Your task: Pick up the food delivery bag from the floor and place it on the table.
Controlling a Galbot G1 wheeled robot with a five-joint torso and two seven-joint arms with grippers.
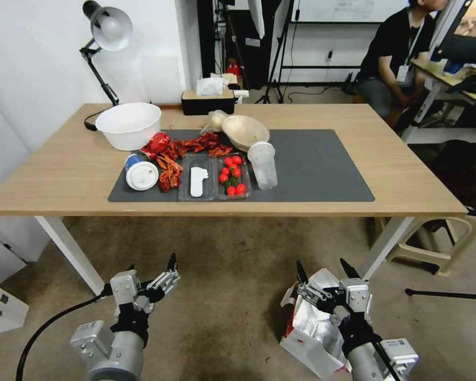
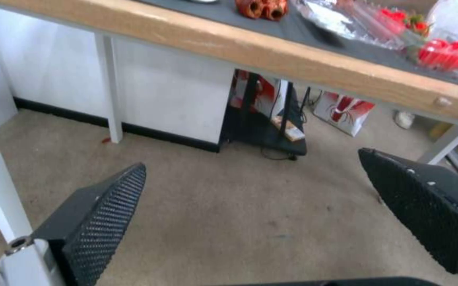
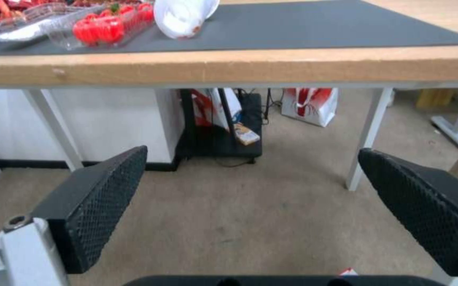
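Observation:
The food delivery bag [image 1: 309, 324] lies on the carpeted floor [image 1: 227, 275] at the lower right, its silver foil lining facing up and a red side panel showing. My right gripper [image 1: 325, 271] hovers open high above the bag; the right wrist view shows its fingers [image 3: 101, 198] spread wide over bare carpet. My left gripper [image 1: 150, 266] is open too, high over the floor on the left, away from the bag. The table [image 1: 407, 174] stands ahead with a dark grey mat [image 1: 317, 164].
The mat's left half holds a white bowl [image 1: 128, 124], crayfish [image 1: 195, 144], a tomato tray [image 1: 232, 177] and cups. White table legs [image 1: 71, 251] flank the floor space. A beige stool [image 1: 449, 238] stands on the right. Another white-and-red bag [image 3: 311, 105] sits beyond the table.

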